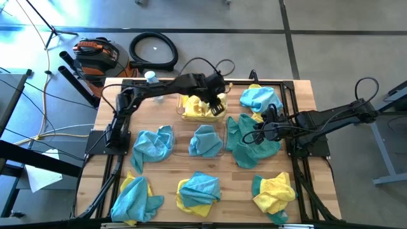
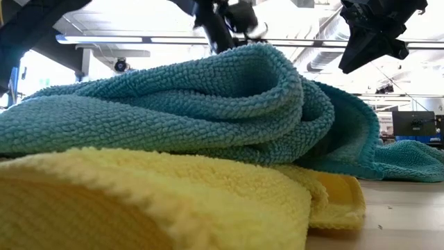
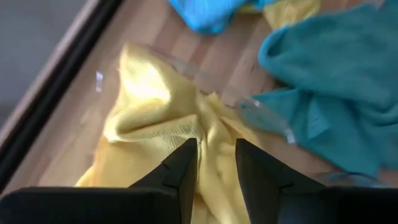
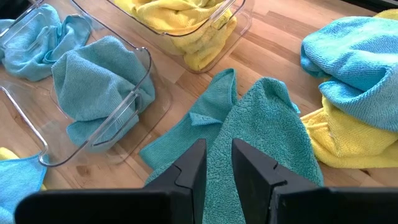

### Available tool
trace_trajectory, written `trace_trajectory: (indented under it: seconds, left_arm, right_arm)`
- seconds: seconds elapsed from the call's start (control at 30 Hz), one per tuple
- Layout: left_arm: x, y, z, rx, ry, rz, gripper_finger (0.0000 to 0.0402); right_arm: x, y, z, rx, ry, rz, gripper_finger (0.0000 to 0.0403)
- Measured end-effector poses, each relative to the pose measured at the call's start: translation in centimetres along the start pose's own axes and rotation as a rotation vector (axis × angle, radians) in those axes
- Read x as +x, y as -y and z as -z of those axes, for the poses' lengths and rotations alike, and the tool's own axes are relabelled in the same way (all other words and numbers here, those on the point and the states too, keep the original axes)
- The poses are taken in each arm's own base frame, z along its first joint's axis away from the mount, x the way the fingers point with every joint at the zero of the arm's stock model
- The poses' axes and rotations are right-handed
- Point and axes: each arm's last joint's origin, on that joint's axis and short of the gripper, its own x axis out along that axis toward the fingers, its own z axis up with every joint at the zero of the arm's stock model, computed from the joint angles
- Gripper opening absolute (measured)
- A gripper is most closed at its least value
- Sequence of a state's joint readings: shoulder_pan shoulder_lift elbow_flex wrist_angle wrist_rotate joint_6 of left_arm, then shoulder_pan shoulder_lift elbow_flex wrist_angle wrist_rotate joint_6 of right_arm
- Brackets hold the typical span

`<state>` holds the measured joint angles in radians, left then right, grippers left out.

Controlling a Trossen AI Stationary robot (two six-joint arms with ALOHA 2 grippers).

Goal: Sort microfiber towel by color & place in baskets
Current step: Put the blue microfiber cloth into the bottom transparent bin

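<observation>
My left gripper (image 1: pixel 218 105) is over the far clear basket (image 1: pixel 184 114), part open above a yellow towel (image 3: pixel 155 118) that lies in it. The basket's rim also shows in the left wrist view (image 3: pixel 267 115). My right gripper (image 1: pixel 259 132) is to the right of the near clear basket (image 1: pixel 219 149), part open above a teal towel (image 4: pixel 261 118) spread on the table (image 1: pixel 245 152). The near basket holds a light blue towel (image 4: pixel 99 87). My left gripper (image 3: pixel 217 162) is empty over the yellow towel (image 3: pixel 214 134), its two fingers apart, coming from above. The cloth spreads out below in the far basket. My right gripper (image 4: pixel 219 165) is empty over the teal towel (image 4: pixel 219 134), its two fingers apart, coming from above. The cloth lies below the fingers, and its far edge (image 4: pixel 186 124) lies on the table beside the near basket.
A loose light blue towel (image 1: pixel 152 143) lies at the left. Three piles, two light blue and yellow and one teal and yellow, lie along the near edge. A light blue towel over a yellow one (image 1: pixel 259 98) lies at the far right. A clear bottle (image 1: pixel 151 77) stands at the far edge.
</observation>
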<state>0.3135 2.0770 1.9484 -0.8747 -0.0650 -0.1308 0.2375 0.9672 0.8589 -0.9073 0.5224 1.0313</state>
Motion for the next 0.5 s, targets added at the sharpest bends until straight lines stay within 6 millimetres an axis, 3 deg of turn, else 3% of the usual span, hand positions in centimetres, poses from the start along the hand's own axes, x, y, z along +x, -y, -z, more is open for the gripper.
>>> trace_trajectory:
  seconds: [0.17, 0.27, 0.5]
  left_arm:
    - [-5.1, 0.5, 0.2, -0.033, 0.035, 0.017, 0.0099]
    - [-7.4, 1.9, 1.0, -0.004, 0.050, 0.044, 0.0099]
    - [-9.1, 6.5, 5.5, -0.002, 0.079, 0.035, 0.0099]
  right_arm:
    - [0.0, 0.0, 0.0, 0.011, -0.001, 0.000, 0.0071]
    - [0.3, 0.1, 0.2, 0.011, -0.031, -0.007, 0.0071]
    - [2.7, 1.4, 3.4, -0.001, -0.275, -0.008, 0.0071]
